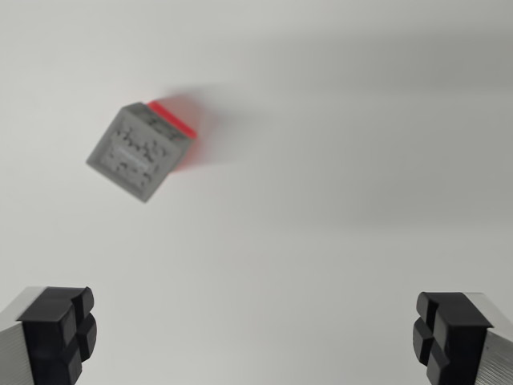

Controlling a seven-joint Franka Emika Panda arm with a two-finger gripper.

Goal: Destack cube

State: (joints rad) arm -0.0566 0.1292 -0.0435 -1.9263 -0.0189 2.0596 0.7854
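Grey cube sits stacked on a red cube at about ten o'clock in the wrist view, turned diamond-wise with one corner pointing toward six o'clock; being cubes, neither shows a long axis. Gripper hangs spread wide, empty, with its black fingertips at seven and five o'clock, well apart from the stack on the white table.

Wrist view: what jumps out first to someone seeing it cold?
The grey cube in the upper left, tilted, sitting on a red cube whose edge peeks out behind it. Everything else is bare white table. At the bottom corners sit the gripper's two black fingertips, spread wide and holding nothing, well clear of the stack.
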